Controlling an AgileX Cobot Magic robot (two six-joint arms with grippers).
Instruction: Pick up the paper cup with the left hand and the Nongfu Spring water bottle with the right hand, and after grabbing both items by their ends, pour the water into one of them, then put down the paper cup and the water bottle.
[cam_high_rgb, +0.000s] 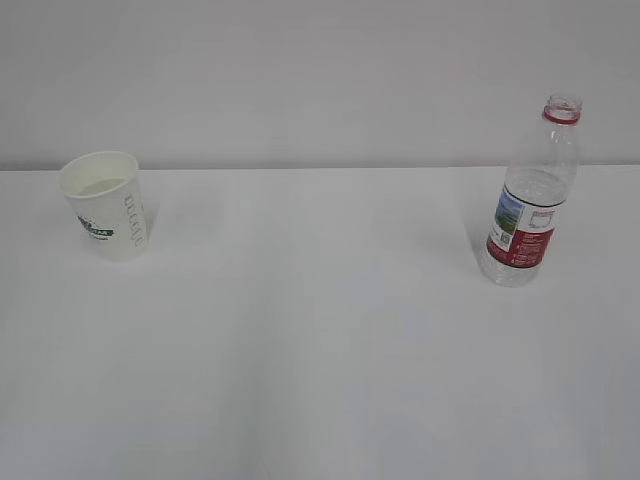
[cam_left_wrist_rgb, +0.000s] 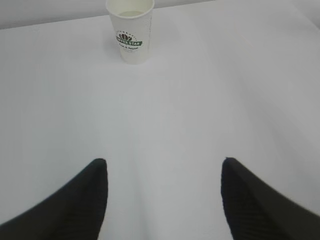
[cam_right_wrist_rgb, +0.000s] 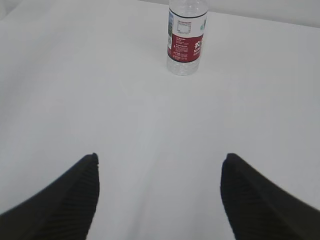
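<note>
The white paper cup (cam_high_rgb: 105, 204) with a green logo stands upright at the table's far left; its pale inside (cam_high_rgb: 100, 184) shows. In the left wrist view the paper cup (cam_left_wrist_rgb: 131, 31) is far ahead of my left gripper (cam_left_wrist_rgb: 164, 162), which is open with only bare table between its black fingers (cam_left_wrist_rgb: 90, 195). The Nongfu Spring water bottle (cam_high_rgb: 532, 195) stands upright at the far right, uncapped, with a red neck ring. It appears again as the bottle (cam_right_wrist_rgb: 186, 40) well ahead of my open, empty right gripper (cam_right_wrist_rgb: 160, 157). Whether water is in the bottle I cannot tell. Neither arm shows in the exterior view.
The white table (cam_high_rgb: 320, 330) runs back to a plain pale wall (cam_high_rgb: 300, 70). Nothing else stands on the table in any view.
</note>
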